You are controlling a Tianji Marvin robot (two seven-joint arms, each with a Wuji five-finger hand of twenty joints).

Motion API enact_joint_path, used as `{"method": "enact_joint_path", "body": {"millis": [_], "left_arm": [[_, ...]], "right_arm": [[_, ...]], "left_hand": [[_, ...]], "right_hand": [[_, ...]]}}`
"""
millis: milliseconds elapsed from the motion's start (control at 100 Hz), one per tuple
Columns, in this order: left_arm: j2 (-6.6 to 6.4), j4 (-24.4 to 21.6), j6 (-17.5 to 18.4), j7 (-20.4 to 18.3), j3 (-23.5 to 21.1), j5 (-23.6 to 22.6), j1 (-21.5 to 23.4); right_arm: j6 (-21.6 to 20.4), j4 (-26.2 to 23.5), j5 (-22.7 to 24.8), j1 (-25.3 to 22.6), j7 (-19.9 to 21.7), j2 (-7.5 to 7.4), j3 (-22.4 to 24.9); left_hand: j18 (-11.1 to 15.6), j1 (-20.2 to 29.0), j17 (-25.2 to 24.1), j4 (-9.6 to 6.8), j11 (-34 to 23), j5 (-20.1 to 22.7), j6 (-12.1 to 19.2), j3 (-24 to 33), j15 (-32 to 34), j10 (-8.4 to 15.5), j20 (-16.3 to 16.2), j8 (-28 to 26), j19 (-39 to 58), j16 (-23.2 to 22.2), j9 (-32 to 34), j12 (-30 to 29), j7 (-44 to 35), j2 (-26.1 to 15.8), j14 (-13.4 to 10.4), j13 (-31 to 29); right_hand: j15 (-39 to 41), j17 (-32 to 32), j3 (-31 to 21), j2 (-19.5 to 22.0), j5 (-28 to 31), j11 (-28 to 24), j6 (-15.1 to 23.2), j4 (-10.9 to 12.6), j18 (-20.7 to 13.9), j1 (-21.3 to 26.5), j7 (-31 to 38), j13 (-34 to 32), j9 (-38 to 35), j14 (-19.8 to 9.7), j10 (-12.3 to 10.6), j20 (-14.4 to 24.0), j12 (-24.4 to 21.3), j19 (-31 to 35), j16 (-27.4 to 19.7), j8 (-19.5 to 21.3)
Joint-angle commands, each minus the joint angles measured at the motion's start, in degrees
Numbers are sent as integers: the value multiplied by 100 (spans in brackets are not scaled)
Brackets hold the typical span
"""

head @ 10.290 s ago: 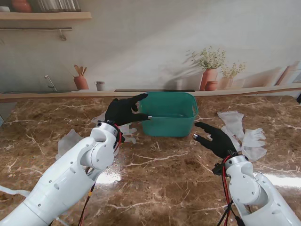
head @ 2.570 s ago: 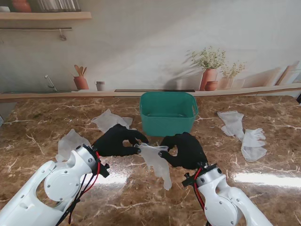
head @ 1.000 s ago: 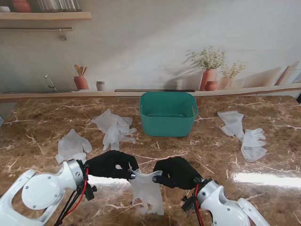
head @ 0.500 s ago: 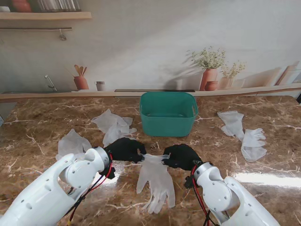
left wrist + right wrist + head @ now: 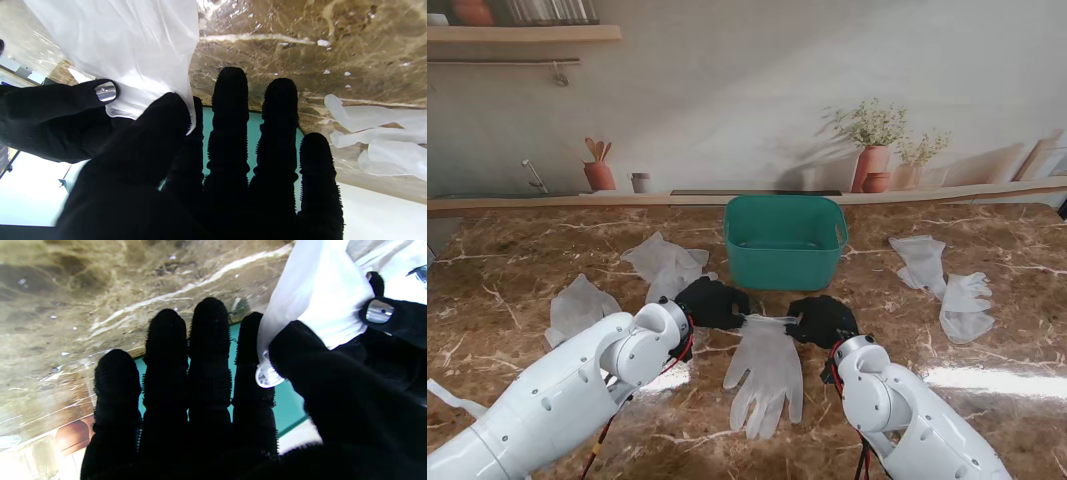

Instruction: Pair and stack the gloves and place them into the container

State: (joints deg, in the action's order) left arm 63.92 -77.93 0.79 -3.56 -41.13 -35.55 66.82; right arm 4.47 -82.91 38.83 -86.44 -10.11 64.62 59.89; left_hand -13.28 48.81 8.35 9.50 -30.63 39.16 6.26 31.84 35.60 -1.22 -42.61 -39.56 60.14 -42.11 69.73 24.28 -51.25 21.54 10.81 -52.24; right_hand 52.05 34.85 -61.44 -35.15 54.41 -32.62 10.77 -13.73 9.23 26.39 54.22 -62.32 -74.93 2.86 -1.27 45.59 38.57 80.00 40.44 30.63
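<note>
Glove [image 5: 767,370] first: pinched at the cuff by both hands, with the left hand [image 5: 710,300] on the left corner and the right hand [image 5: 823,318] on the right corner. Closed thumb against forefinger on the thin film in both wrist views and kept the other fingers straight. Spread flat on the counter [image 5: 517,250], near the centre, cuff to the far side and fingers to the near edge. Placed just before the container [image 5: 785,245], but apart from it. Saw no glove inside the container from the stand's view, though could not see its whole floor.

Judged the step as laying out the first glove of a pair, so early in the task: no stack yet, no pair put away. Would need next to release both cuff corners without dragging the film, then to fetch a partner and lay it on top, cuff on cuff. Feared sticking of such thin material to the knit fingertips, and wrinkles on release.

Counted one container and one glove in the hands. Counted one single glove [image 5: 577,305] lying at the left. Found a heap [image 5: 667,265] between it and the container, seemingly of two, but could not tell surely. Found the right-side gloves [image 5: 952,285] overlapping, two or perhaps three.
</note>
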Motion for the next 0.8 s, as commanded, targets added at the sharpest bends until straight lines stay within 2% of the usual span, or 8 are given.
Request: {"method": "enact_joint_path", "body": {"millis": [0,500,550,610,670,700,750,790], "left_arm": [[74,110,-83,15,90,83,-65],[344,736,-299,640,538,163,-386],[343,715,-356,635,540,156,-378],[339,691,-406,645,530,128,-357],[328,659,-431,659,505,88,-325],[318,638,-436,660,487,64,-305],[299,594,-441,667,445,13,-260],[286,557,-457,695,405,-41,-214]], "right_arm": [[105,143,31,76,57,15,-61],[504,763,582,497,-333,16,-538],[548,753,615,500,-318,9,-546],[619,728,660,495,-289,-1,-553],[692,692,746,485,-244,-22,-557],[730,678,794,480,-233,-30,-559],[776,661,844,471,-233,-38,-558],[799,659,862,468,-237,-39,-559]], "left_hand": [[-47,-118,9,121,-136,4,153,258,206,31,-110,53,233,-92,314,69,-170,90,-56,-202],[-69,-176,22,103,-13,44,236,301,78,89,-31,397,263,-13,232,24,-155,145,-75,-96],[-60,-211,-4,92,52,13,166,280,-26,96,22,627,217,40,111,-18,-48,150,-85,8],[-64,-272,-91,72,173,13,-132,244,-236,92,101,1451,128,123,-192,-46,582,251,-82,274],[-34,-395,-181,57,409,53,-364,335,-502,53,194,2137,-5,243,-543,-4,1262,215,-101,561],[-14,-533,-242,69,539,25,-423,523,-630,30,247,2178,-82,313,-739,-24,1586,182,-111,715],[23,-763,-337,-20,730,-54,-507,776,-870,-23,322,2277,-220,444,-1155,-226,2074,77,-131,1020],[52,-931,-378,-123,774,-104,-556,960,-996,-38,366,2295,-300,534,-1400,-353,2335,2,-152,1181]], "right_hand": [[130,32,-176,-92,60,-156,230,-65,-84,-118,99,-9,-129,-186,-98,-105,73,278,100,-55],[-211,-101,-187,-98,-59,44,256,-56,-175,-190,-23,188,58,-286,-201,-298,-98,-17,-74,-265],[-349,-181,-171,-130,-170,151,169,-40,-198,-249,-105,281,170,-288,-189,-355,-188,-114,-137,-488],[-560,-315,-146,-173,-433,300,54,-9,-247,-354,-250,461,394,-310,-211,-418,-291,-261,-224,-730],[-836,-466,-34,-93,-590,457,-105,75,-298,-440,-690,662,665,-344,-233,-473,-408,-458,-339,-751],[-1067,-606,-11,-24,-660,572,-253,193,-340,-574,-1393,849,950,-346,-252,-507,-501,-655,-438,-528],[-1357,-771,-10,130,-732,702,-424,619,-376,-774,-2370,1060,1342,-348,-262,-558,-605,-922,-579,-10],[-1571,-913,41,161,-951,795,-511,785,-393,-839,-2713,1235,1666,-351,-261,-622,-658,-1133,-682,105]]}}
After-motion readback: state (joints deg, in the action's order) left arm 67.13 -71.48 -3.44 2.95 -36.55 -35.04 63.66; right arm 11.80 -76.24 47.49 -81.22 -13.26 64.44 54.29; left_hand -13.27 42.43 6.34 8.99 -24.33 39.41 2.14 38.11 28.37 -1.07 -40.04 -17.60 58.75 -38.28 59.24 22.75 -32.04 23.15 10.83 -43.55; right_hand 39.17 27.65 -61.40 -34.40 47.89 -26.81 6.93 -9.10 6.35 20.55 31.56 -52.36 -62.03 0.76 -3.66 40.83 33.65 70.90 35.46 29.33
